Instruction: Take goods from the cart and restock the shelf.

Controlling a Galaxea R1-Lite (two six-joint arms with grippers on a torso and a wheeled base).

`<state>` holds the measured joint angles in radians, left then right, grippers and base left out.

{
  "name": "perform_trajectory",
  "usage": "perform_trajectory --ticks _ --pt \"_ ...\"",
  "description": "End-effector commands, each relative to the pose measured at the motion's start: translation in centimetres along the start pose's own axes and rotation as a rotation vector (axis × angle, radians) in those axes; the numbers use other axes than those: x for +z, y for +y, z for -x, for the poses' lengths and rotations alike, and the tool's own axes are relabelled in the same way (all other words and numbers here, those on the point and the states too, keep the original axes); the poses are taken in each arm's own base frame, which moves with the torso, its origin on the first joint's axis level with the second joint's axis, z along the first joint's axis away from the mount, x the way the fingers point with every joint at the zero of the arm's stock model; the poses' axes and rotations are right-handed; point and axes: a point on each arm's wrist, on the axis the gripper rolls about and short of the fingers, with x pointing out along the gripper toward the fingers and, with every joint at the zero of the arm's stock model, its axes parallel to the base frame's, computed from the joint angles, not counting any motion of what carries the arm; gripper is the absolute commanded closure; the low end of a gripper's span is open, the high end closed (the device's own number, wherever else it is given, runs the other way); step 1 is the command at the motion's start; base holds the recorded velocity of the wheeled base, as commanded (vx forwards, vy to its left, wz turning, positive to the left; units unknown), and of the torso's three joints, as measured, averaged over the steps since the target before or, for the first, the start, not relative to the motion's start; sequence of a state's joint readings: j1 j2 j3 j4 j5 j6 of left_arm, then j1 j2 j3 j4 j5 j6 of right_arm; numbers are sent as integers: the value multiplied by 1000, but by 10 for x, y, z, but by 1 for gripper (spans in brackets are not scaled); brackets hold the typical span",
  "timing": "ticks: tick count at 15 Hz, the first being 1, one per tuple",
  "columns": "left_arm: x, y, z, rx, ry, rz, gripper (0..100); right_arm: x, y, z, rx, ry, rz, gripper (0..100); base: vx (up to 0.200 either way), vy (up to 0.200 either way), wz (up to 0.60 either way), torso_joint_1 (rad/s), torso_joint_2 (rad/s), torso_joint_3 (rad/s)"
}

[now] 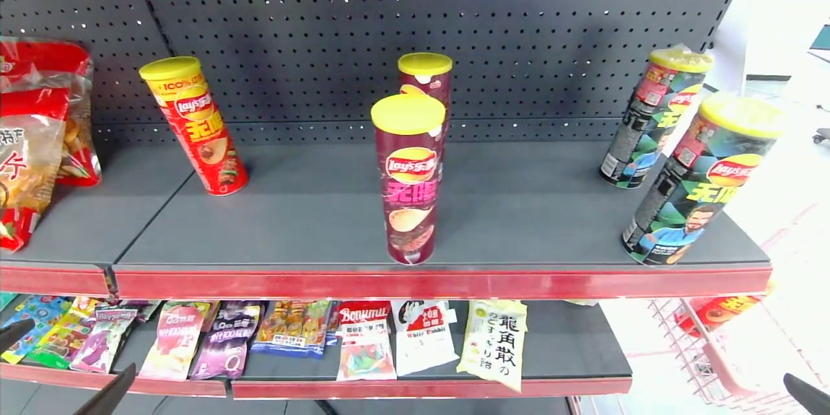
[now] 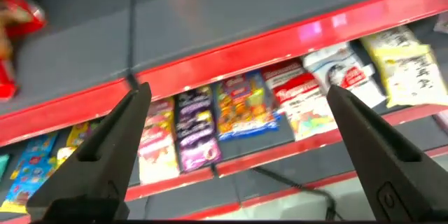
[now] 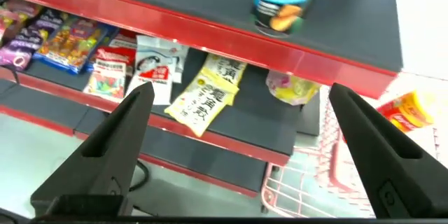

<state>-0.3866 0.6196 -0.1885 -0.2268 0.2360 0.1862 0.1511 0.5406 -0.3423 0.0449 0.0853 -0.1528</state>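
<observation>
- Plainly, the left gripper (image 2: 238, 89) has its two black, tapering fingers (image 2: 105, 157) spread wide apart, with nothing between them and nothing touched.
- It hangs low before the lower dark grey shelf (image 1: 570, 337), facing the row of flat, colourful snack packets (image 2: 241, 108) lying along that shelf's red front edge.
- Likewise, the right gripper (image 3: 241, 87) stands wide open and empty, its fingers (image 3: 381, 154) clear of everything.
- It sits low at the right end of the shelving, above the pink wire cart (image 1: 707, 350), with the pale yellow packet bearing black characters (image 3: 210, 94) ahead of it.
- A red cylindrical crisp can with a yellow end (image 3: 406, 110) stands leaning in the cart, well apart from both grippers.
- On the upper dark grey shelf with a red front strip (image 1: 519, 207) stand five yellow-lidded cans, all upright.
- A red can (image 1: 194, 126) is at the left.
- A maroon can (image 1: 408, 178) is near the front edge in the middle, with a second maroon can (image 1: 426, 78) just behind it.
- A dark green-and-black can (image 1: 703, 178) stands at the right front corner, with its twin (image 1: 655, 117) farther back.
- Red and clear snack bags (image 1: 39, 136) lean at the shelf's far left.
</observation>
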Motion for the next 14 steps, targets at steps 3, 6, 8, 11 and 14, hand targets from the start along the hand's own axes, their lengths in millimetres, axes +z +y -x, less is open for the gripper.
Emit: perform_trajectory --ticks 3,6,8,11,14 --pt "-5 0 4 2 -10 -17 0 -4 1 -2 7 15 0 0 0 -200 0 2 1 1" --pt "-6 0 6 4 -21 -17 0 -3 0 -3 7 18 0 0 0 -200 0 2 -1 1" --pt "-7 0 7 6 -28 -29 0 -4 0 -3 8 21 -1 0 0 -200 0 2 0 2" --pt "-8 1 9 6 -26 -37 0 -6 1 -4 9 29 -1 0 0 -133 0 3 0 -2" --pt "-10 1 11 9 -26 -45 0 -6 1 -3 7 28 -1 0 -67 0 0 2 1 -1"
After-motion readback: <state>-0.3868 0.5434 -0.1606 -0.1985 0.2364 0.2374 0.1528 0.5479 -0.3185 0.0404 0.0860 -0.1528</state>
